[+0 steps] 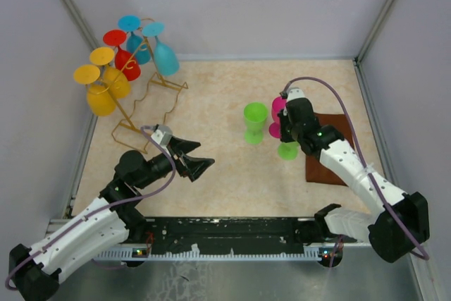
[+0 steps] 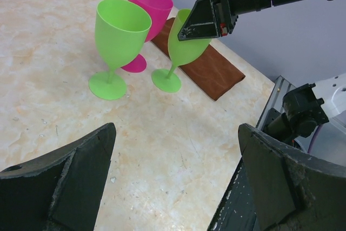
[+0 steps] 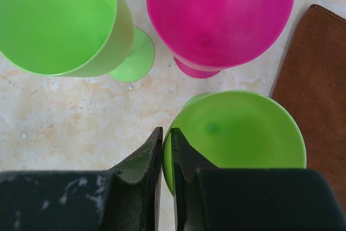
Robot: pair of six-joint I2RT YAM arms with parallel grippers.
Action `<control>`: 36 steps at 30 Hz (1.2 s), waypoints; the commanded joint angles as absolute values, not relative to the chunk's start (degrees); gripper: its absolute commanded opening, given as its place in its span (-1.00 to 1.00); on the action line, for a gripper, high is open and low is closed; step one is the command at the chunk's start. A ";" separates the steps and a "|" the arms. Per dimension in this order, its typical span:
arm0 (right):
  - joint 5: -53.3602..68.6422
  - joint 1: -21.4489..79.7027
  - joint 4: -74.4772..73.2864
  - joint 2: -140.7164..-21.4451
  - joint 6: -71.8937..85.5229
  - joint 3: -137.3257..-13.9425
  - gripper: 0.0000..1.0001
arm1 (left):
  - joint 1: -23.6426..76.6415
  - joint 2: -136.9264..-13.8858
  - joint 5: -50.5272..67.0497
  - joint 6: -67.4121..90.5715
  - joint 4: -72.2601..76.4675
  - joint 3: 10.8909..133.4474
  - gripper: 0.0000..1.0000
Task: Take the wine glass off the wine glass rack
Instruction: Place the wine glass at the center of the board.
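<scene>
The wine glass rack (image 1: 144,93), a golden wire stand, is at the far left with yellow (image 1: 102,93), red (image 1: 125,58) and blue (image 1: 158,51) wine glasses hanging upside down on it. My right gripper (image 3: 167,133) pinches the rim of a green wine glass (image 3: 243,128), one finger inside the bowl and one outside. That glass (image 2: 186,47) stands upright with its foot on the table. My left gripper (image 1: 204,154) hangs wide open over the table's middle, holding nothing (image 2: 175,133).
A second green glass (image 1: 255,121) and a pink glass (image 3: 221,14) stand upright close to the held one. A brown cloth (image 1: 331,153) lies just to the right. Grey walls enclose the table on three sides.
</scene>
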State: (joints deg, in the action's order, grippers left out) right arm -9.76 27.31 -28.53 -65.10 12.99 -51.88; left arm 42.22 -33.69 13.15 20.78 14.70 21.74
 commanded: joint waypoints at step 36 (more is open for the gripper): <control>-6.44 27.34 -28.56 -57.40 14.43 -54.00 -0.44 | 42.01 -34.89 13.98 19.12 12.72 24.71 0.99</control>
State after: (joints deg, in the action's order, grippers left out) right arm -6.83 27.31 -30.85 -60.71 13.17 -53.74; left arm 42.22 -34.87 13.72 19.64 12.71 22.65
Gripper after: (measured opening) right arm 0.261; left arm 0.996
